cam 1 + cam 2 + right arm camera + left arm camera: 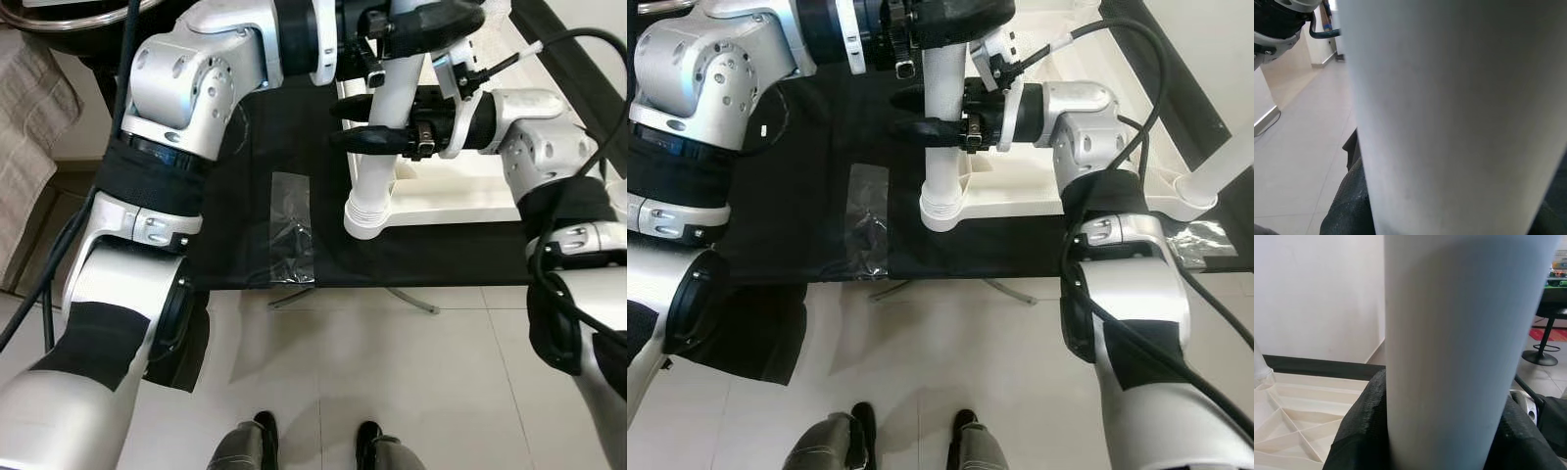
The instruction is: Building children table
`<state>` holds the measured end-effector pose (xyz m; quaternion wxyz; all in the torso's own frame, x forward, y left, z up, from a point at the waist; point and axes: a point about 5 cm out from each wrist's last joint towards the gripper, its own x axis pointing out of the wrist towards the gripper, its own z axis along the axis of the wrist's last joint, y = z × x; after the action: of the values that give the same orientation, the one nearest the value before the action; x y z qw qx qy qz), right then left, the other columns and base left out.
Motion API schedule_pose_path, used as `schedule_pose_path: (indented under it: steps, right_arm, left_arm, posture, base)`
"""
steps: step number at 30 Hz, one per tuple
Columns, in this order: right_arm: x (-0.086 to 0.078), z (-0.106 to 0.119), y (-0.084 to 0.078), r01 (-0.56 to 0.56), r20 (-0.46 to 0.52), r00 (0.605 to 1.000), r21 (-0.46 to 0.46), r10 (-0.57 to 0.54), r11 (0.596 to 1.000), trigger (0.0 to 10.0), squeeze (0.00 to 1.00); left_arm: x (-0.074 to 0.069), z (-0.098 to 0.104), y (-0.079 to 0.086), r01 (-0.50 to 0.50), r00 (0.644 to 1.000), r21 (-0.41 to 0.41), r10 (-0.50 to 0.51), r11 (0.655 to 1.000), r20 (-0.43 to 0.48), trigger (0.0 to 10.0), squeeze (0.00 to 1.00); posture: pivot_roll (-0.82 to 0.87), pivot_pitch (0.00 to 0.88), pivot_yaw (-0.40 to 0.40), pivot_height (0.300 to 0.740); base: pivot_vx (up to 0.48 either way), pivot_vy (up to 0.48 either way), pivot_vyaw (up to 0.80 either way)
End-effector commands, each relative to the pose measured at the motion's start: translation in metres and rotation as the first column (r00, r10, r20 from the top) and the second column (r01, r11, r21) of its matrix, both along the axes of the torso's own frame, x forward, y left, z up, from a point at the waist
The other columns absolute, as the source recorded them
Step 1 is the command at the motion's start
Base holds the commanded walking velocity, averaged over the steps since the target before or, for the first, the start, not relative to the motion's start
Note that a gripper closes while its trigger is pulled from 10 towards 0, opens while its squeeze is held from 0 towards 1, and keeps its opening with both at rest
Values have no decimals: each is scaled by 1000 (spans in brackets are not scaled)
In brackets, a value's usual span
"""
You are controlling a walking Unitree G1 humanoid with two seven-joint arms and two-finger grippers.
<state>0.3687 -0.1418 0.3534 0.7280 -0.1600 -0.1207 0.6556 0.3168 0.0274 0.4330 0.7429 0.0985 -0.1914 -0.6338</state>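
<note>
Left eye view: one white table leg (384,147) stands upright, its ribbed lower end at the near edge of the cream table top (460,186), which lies underside up on the black-covered worktop (235,196). Right claw (367,122) comes in from the right; its two black fingers lie one each side of the leg, clamped on it at mid-height. Left claw (416,24) grips the same leg higher up, at the top of frame. The left arm's silver elbow (186,83) crosses the near-left of the worktop and hides that part. One strip of clear tape (291,227) lies on the black cloth, just left of the leg's foot. One beige towel (29,117) hangs at far left. Two dark shoes (313,441) of a person on the pale tiled floor (392,372).

Right eye view: same layout. A second white leg (1227,162) slants in at the right edge, its end at the table top's right side. A second patch of tape (1200,243) lies on the cloth below it.

Left wrist view: leg up close, black fingers (1359,431) pressed against both its sides. Ribbed underside of the table top visible behind.

Right wrist view: leg up close, black finger (1349,205) against its lower part; tiled floor behind.
</note>
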Motion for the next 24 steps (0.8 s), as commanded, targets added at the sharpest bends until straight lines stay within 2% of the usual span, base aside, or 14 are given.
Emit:
schedule_pose_path:
  steps: [1,2,3,9,13,16,21,22,24]
  right_arm:
    - [1,-11,12,-40,-24,999,-17,40,999,0,0]
    - [1,-12,11,-35,-21,999,-6,34,999,0,0]
    - [1,-14,9,-23,-19,1000,21,23,1000,0,0]
    - [2,-24,4,27,-31,999,77,-24,997,0,0]
    - [5,-32,-2,102,-58,994,133,-95,986,0,0]
    - [8,-36,-5,162,-58,986,140,-155,977,0,0]
    - [12,-43,-4,257,-88,965,164,-246,952,0,0]
    - [12,-43,-4,257,-88,965,164,-246,952,0,0]
    - [13,-49,-5,303,-110,951,166,-288,938,0,0]
  left_arm:
    - [-7,-16,-25,124,992,88,-120,988,-48,0,78]
    - [-7,-16,-25,126,991,86,-122,988,-47,3373,894]
    - [-4,-15,-24,112,993,73,-109,991,-48,10000,1000]
    - [5,-9,-15,44,997,9,-43,999,-57,10000,1000]
    - [11,3,8,-28,997,-76,23,997,-74,10000,1000]
    - [13,7,21,-65,996,-118,57,991,-75,10000,1000]
    - [11,12,45,-114,992,-183,101,977,-76,10000,1000]
    - [11,12,45,-114,992,-183,101,977,-76,10000,1000]
    - [10,12,60,-135,989,-219,118,966,-88,10000,1000]
  posture:
    - [135,307,43,740]
    - [135,307,43,740]
    - [133,303,43,740]
    - [133,302,43,740]
    - [129,294,40,740]
    - [128,291,36,740]
    - [126,294,25,740]
    - [126,294,25,740]
    - [127,296,23,740]
  base:
    - [0,0,0]
    - [0,0,0]
    - [0,0,0]
    - [0,0,0]
    - [0,0,0]
    - [0,0,0]
    - [0,0,0]
    - [0,0,0]
    - [0,0,0]
